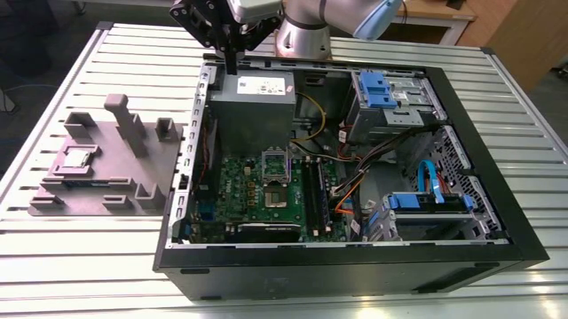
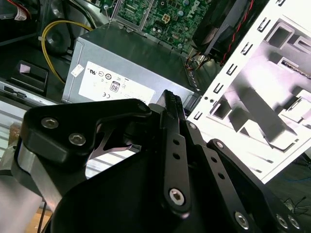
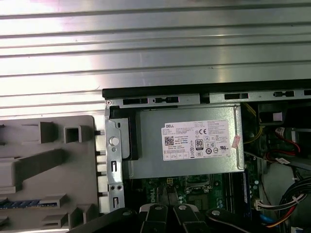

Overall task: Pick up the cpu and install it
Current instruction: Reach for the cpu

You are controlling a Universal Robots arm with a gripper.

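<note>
The slatted table (image 1: 89, 266) bears the open case (image 1: 355, 272), with a grey tray (image 1: 111, 176) just beside it on the exterior view's left. The gripper (image 1: 231, 65) hangs over the case's rim by the power supply (image 1: 253, 100); its fingers seem pressed together, holding nothing. The cpu (image 1: 78, 158) lies in the tray, well apart from the gripper. It is likely light, stiff, slick-topped and fragile underneath, so best pinched by 2 opposite edges.

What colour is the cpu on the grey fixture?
The cpu is silver-grey; the exterior view shows it best.
</note>
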